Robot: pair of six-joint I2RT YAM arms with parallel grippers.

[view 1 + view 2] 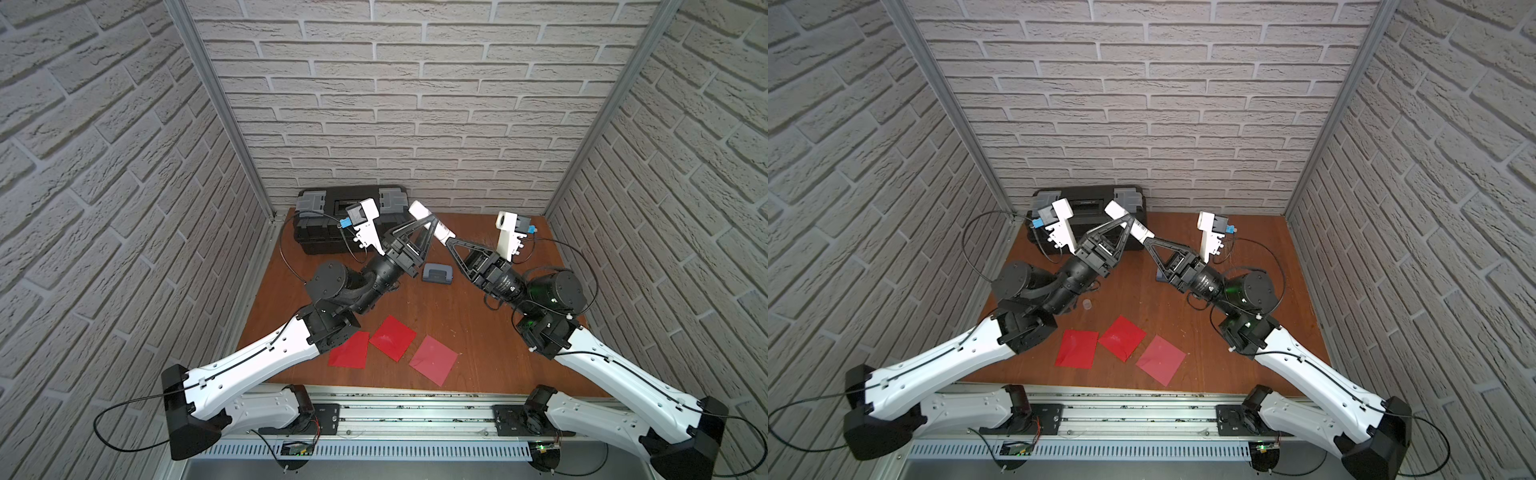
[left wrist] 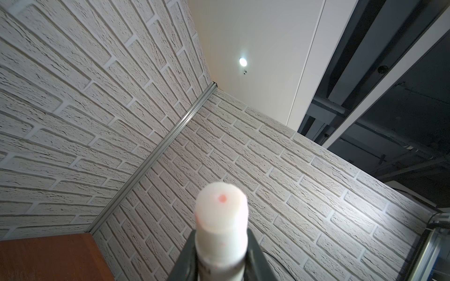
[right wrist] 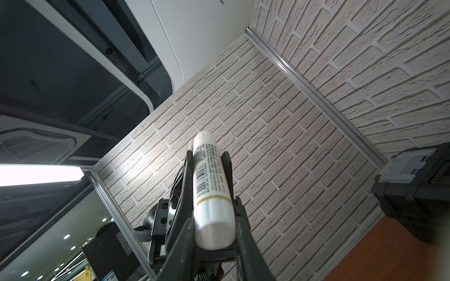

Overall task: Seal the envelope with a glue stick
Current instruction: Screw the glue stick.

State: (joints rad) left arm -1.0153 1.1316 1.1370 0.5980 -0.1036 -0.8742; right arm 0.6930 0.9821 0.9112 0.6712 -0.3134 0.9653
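White glue stick (image 1: pixel 419 210), one in number, is held tilted in the air above the far part of the wooden table (image 1: pixel 478 353), shared between both end effectors in both top views. The left gripper (image 1: pixel 432 222) is clamped across the tube's middle. In the left wrist view its fingers (image 2: pixel 185 262) flank the tube just below a rounded, waxy white end bearing a small pink spot. The right gripper (image 1: pixel 449 242) is clenched on the opposite end. In the right wrist view its fingers (image 3: pixel 246 243) press either side of a smooth white section set off from the label by a thin yellowish ring. The label carries one barcode and several lines of fine print, too small to read, and no brand is legible. Three red envelopes (image 1: pixel 350 350) (image 1: pixel 392 337) (image 1: pixel 433 360) lie flat nearer the robot's base, the two on the left meeting at their edges, the third just apart. One grey-blue hole punch (image 1: pixel 435 274) sits on the table between the two wrists. One black toolbox (image 1: pixel 324 232) with two grey latches stands against the rear wall. One small clear cap (image 1: pixel 1087 304), visible in a top view, rests beside the left arm.
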